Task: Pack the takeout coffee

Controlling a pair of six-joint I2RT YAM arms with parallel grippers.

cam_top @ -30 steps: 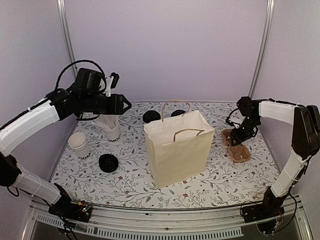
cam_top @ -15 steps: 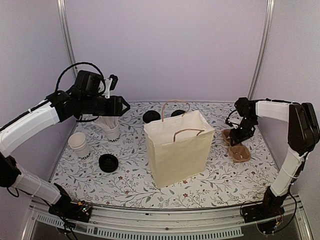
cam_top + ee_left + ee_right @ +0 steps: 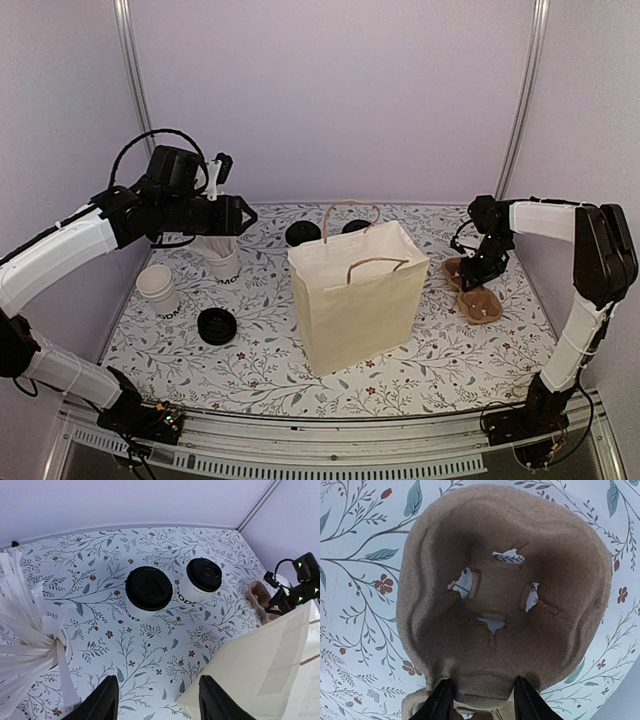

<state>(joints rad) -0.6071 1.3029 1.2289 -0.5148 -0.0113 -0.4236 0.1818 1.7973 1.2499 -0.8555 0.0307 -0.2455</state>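
Two takeout coffees, white cups with black lids, stand at the back of the table: one [image 3: 148, 590] nearer the left, the other [image 3: 204, 575] to its right. In the top view they [image 3: 302, 233] [image 3: 355, 226] sit behind the paper bag [image 3: 355, 295]. My left gripper [image 3: 157, 695] hovers high above the table, short of the cups, open and with nothing in it; in the top view it [image 3: 240, 213] hangs above the cup of sticks. My right gripper [image 3: 482, 690] is low at the right, its fingers pressed on either side of the brown cup carrier [image 3: 505, 590] at its narrow middle.
A white cup full of white sticks [image 3: 222, 255] and stacked lidless cups [image 3: 160, 288] stand at the left, with loose black lids [image 3: 217, 325] in front. The open bag's handles stand up mid-table. The carrier [image 3: 473, 292] lies flat near the right wall.
The right gripper has narrowed onto the carrier's middle and its wrist shifted slightly. The left arm has sunk and drifted a little. Cups, bag and carrier stay in place.
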